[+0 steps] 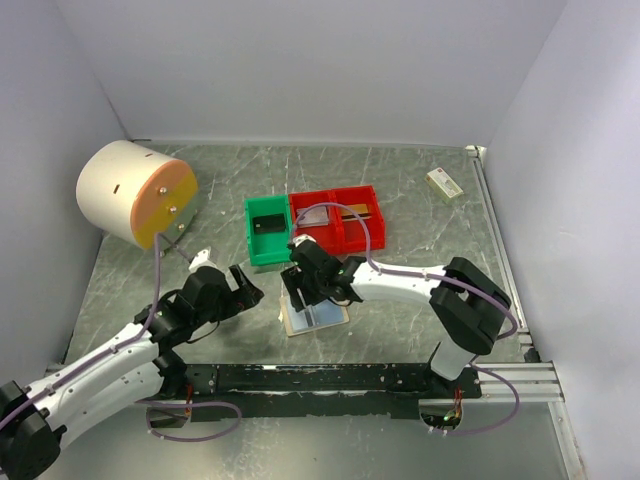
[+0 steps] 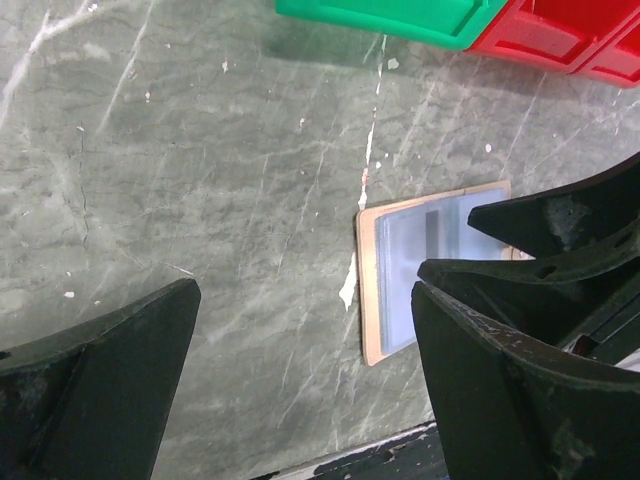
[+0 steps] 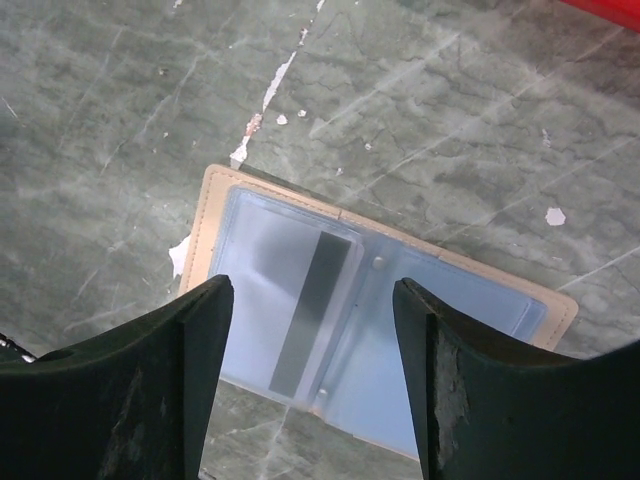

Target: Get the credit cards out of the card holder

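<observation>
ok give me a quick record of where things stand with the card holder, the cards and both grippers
card holder: lying open on the table, pale pockets up
pocket contents: a dark stripe shows through one pocket, maybe a card inside
green bin: holds one dark card
red bins: a greyish card in one, a gold card in the other
left gripper: open, empty, beside the holder
right gripper: open, empty, over the holder

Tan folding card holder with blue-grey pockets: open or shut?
Open, spread flat: the card holder shows both inner pockets face up, centre fold between them.
</observation>
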`<state>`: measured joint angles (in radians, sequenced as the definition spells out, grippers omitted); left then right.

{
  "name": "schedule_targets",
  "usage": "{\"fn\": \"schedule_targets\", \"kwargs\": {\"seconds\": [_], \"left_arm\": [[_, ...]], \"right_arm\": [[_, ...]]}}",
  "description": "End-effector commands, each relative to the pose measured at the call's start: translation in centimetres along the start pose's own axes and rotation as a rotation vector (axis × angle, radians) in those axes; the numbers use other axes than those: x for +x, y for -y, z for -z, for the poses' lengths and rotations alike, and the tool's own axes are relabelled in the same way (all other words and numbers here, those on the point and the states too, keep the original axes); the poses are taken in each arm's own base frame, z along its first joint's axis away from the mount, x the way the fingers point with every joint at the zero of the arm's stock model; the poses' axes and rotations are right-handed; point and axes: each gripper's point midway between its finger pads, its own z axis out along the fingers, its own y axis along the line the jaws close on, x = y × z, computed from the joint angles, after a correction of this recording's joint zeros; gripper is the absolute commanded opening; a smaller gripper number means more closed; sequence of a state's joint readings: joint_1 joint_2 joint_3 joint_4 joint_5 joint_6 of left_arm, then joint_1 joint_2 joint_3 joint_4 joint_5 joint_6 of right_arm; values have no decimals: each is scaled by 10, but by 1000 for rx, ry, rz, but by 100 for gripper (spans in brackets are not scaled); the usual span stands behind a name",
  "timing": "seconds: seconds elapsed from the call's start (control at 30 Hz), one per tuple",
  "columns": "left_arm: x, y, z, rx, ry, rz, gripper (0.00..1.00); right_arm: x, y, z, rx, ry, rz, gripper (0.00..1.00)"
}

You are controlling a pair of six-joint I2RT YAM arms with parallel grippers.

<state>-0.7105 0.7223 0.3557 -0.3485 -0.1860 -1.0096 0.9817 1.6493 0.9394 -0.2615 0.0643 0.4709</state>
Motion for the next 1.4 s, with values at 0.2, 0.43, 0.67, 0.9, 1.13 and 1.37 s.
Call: {"fn": "schedule_targets", "kwargs": {"seconds": [0.2,0.43,0.67,0.9,1.13,1.37], "left_arm": [[-13,-2,8,-25,61,35,99],[-12,-3,10,-23,60,45,99],[-14,-5,13,-28,68,44,99],[-14,-6,13,-29,70,40,99],[-11,-7,13,-29,56,39,99],[-8,-7,15,-9,55,51,99]], "right_arm": [[1,-9,-2,26,-12,45,66],[-4,-22,-5,42,-4,56,66],[7,-13,-19,116,-61,13,65],[17,-16,-21,90,-85,-13,66],[29,-26,-22,-8,-106,-70,66],[31,-19,-19,-50,-116,-127,67]]}}
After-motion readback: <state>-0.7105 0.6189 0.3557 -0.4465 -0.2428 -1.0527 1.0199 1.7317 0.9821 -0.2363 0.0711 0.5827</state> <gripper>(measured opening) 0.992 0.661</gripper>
